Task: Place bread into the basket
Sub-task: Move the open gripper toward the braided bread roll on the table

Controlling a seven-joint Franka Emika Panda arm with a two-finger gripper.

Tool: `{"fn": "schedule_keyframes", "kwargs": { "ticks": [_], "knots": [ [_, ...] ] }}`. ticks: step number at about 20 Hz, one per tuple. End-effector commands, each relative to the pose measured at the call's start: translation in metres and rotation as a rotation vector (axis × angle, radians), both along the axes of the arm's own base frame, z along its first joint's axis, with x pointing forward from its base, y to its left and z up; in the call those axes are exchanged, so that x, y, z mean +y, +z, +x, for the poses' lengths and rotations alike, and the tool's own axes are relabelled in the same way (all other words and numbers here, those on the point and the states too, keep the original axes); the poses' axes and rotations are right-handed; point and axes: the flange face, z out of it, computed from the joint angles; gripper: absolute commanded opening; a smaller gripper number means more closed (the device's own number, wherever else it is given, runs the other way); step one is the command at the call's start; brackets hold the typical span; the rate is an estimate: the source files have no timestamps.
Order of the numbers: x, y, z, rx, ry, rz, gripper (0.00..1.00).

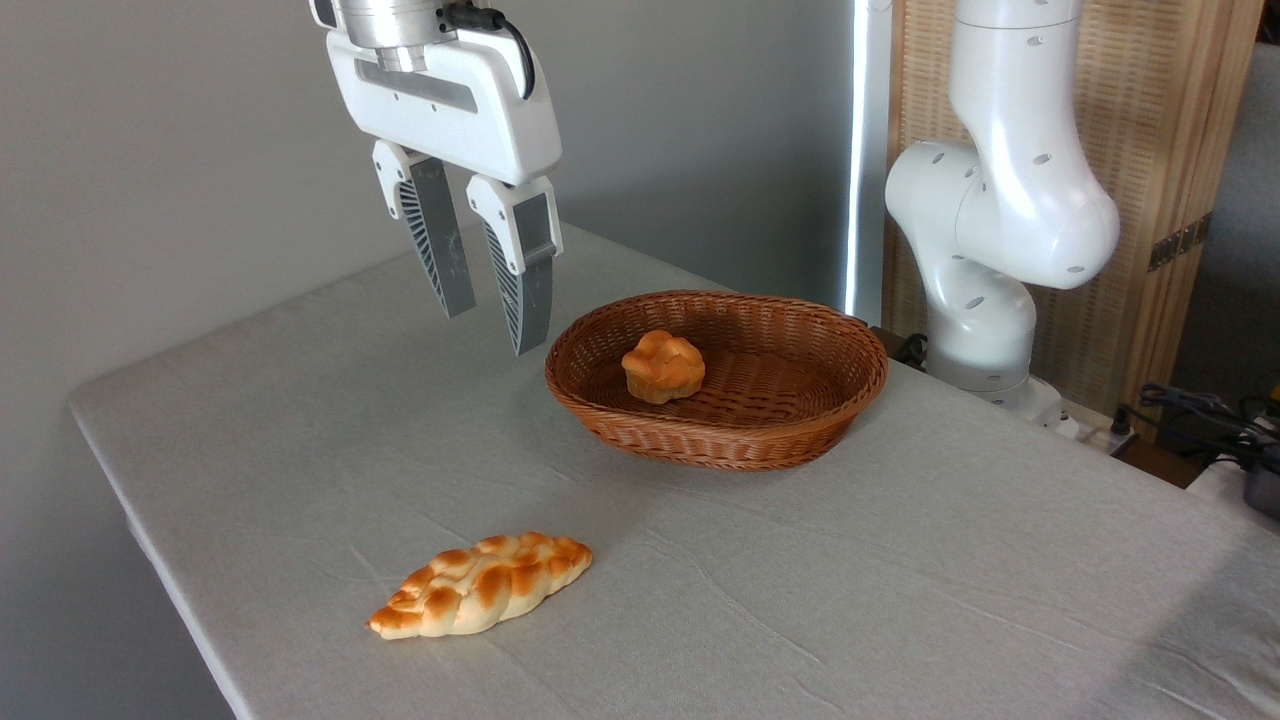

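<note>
Long braided golden-orange loaf of bread near left, well apart from reddish-brown oval wicker basket holding small orange bun; white two-finger gripper high, fingers apart, empty; risk of slipping off tapered crust.

A small round knobbly orange bun sits right of the jaws and a little below their tips, apart from them. A pale grey cloth-covered table spreads beneath the jaws, faintly creased. Behind the jaws rises a plain grey wall. Far to their right stands a slatted wooden screen, with a bright vertical strip along its left edge. Lower, at the far right edge, dark cables lie tangled.
</note>
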Motion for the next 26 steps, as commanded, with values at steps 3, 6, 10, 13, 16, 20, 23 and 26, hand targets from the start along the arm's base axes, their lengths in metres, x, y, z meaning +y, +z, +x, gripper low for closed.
{"fn": "schedule_keyframes", "kwargs": {
  "ticks": [3,6,10,13,16,20,23,26],
  "knots": [
    [0.003,0.002,-0.002,0.026,0.014,-0.001,1.0],
    [0.003,0.002,-0.003,0.028,0.014,-0.003,1.0],
    [0.015,0.003,-0.002,0.023,0.038,-0.013,1.0],
    [0.014,0.001,0.002,-0.007,0.034,-0.004,1.0],
    [0.007,-0.014,0.016,-0.079,0.021,-0.008,1.0],
    [-0.021,-0.055,0.02,-0.128,-0.038,-0.014,1.0],
    [-0.027,-0.09,0.02,-0.095,-0.109,-0.006,1.0],
    [-0.017,-0.128,0.015,-0.061,-0.312,0.094,1.0]
  ]
}}
